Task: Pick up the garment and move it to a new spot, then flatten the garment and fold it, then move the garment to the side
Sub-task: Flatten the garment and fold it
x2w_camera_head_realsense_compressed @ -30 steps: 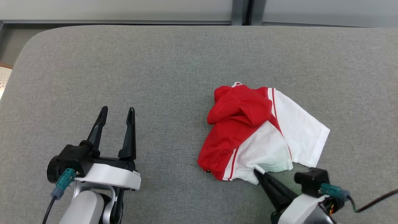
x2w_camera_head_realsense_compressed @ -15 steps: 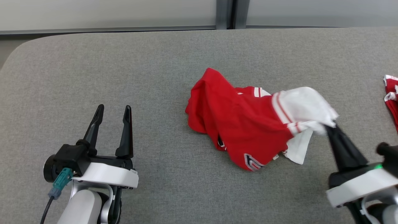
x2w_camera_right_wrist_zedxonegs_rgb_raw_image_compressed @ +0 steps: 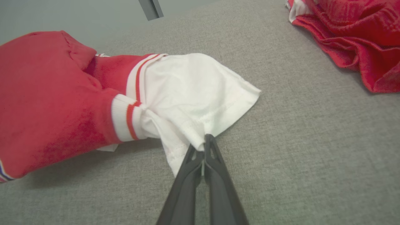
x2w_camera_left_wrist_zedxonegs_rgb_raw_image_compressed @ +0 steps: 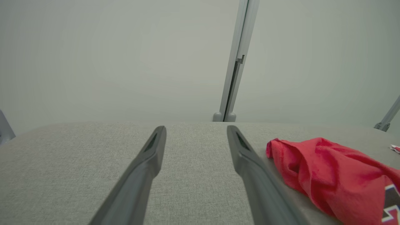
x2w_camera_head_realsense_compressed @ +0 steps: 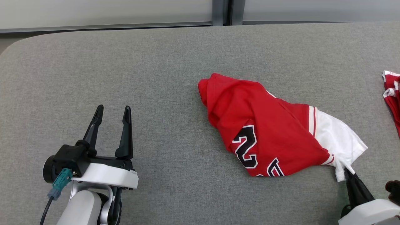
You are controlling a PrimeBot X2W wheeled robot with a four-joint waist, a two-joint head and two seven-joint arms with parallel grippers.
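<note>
Right pincer (x2w_camera_head_realsense_compressed: 346,170) is clamped tight on the garment (x2w_camera_head_realsense_compressed: 265,125), both dark fingers pressed together with a fold of white hem nipped between the tips. The right wrist view shows it plainly: the pincer (x2w_camera_right_wrist_zedxonegs_rgb_raw_image_compressed: 204,140) bites the stitched edge of the white sleeve, and the cloth bunches into a small twist just behind the grip.

The garment (x2w_camera_right_wrist_zedxonegs_rgb_raw_image_compressed: 56,103) is a red jersey with white sleeve panels and red-striped trim, sprawled in a rumpled heap on the grey surface (x2w_camera_head_realsense_compressed: 125,62), right of its middle. The red bulk reaches back toward the far edge, while the white end trails toward the near right, where the pincer has it. Black numerals outlined in white show on the red front, partly folded under.

Over on the left, the left pincer (x2w_camera_head_realsense_compressed: 113,108) sits well apart from the garment, fingers spread wide with nothing between them, pointing at the far edge. From its own wrist view, that pincer (x2w_camera_left_wrist_zedxonegs_rgb_raw_image_compressed: 197,129) frames bare fabric, with the garment's red end (x2w_camera_left_wrist_zedxonegs_rgb_raw_image_compressed: 328,175) off to its right.

A second red cloth (x2w_camera_head_realsense_compressed: 392,93) with white trim lies at the surface's right edge, apart from the jersey; it is crumpled at the top right of the right wrist view (x2w_camera_right_wrist_zedxonegs_rgb_raw_image_compressed: 350,37). Beyond the far edge stands a pale wall with a grey post (x2w_camera_left_wrist_zedxonegs_rgb_raw_image_compressed: 234,62).
</note>
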